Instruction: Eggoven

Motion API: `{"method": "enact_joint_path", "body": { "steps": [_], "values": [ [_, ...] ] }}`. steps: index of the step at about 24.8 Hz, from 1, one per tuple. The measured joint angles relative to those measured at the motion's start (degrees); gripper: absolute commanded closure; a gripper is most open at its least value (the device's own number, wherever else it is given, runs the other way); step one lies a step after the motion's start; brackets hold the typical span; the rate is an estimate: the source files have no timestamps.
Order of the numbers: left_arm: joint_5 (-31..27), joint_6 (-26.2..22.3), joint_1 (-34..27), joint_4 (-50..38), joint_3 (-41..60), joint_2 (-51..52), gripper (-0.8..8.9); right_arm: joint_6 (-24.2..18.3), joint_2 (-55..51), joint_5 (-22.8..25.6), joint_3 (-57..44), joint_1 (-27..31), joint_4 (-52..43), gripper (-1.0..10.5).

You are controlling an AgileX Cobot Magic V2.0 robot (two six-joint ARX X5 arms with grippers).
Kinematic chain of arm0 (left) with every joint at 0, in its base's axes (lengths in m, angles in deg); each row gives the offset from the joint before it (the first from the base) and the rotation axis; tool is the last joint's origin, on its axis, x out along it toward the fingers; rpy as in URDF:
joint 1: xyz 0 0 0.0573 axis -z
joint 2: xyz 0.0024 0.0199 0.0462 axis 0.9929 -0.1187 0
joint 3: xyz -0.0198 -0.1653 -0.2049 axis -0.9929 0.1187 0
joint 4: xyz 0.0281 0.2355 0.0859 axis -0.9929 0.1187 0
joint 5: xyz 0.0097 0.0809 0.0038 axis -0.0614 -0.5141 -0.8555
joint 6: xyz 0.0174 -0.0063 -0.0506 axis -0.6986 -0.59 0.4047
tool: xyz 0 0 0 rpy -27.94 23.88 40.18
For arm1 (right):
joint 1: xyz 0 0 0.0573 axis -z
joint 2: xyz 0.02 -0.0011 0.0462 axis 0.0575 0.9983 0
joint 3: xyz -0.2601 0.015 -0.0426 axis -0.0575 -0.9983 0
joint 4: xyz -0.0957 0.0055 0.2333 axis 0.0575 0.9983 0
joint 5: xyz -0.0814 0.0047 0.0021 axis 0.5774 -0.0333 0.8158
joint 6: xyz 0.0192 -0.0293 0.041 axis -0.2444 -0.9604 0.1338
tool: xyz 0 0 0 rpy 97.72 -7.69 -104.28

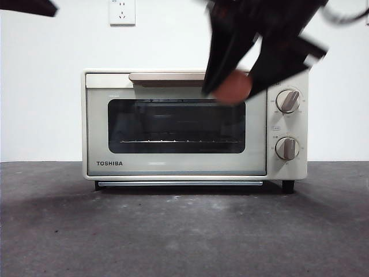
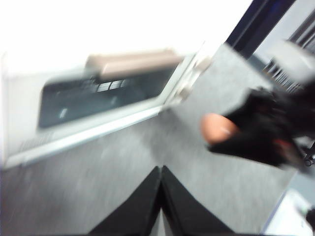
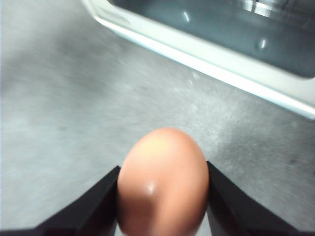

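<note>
Right gripper (image 1: 233,86) clamps egg (image 3: 162,182) before shut oven (image 1: 173,130); left gripper (image 2: 161,196), jaws together and empty, should open door by handle (image 1: 167,78) first.

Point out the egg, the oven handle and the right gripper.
egg (image 3: 162,182), right wrist view, middle of the shell.
oven handle (image 1: 164,78), front view, middle of the beige bar.
right gripper (image 1: 233,89), front view, between its fingertips, on the egg.
</note>
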Motion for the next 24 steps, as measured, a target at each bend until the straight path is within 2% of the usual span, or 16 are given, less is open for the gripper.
{"method": "enact_joint_path", "body": {
  "steps": [4, 9, 17, 24],
  "values": [
    [-5.88, 1.11, 4.59, -7.8, -4.39, -8.83, 8.06, -0.2, -9.94, 0.5, 0.0, -0.07, 6.93, 9.4],
    [-9.03, 0.81, 6.67, -12.61, -9.94, -17.81, 8.06, -0.2, -15.89, 1.97, 0.0, -0.04, 9.77, 9.4],
    [-11.93, -2.43, 9.46, -13.27, -19.15, -32.37, 8.06, -0.2, -21.68, 2.51, 0.0, -0.07, 10.88, 9.4],
    [-14.73, -5.01, 11.61, -13.25, -23.5, -39.34, 8.06, -0.2, -23.67, 3.06, 0.0, -0.07, 11.45, 9.4]
  ]
}}
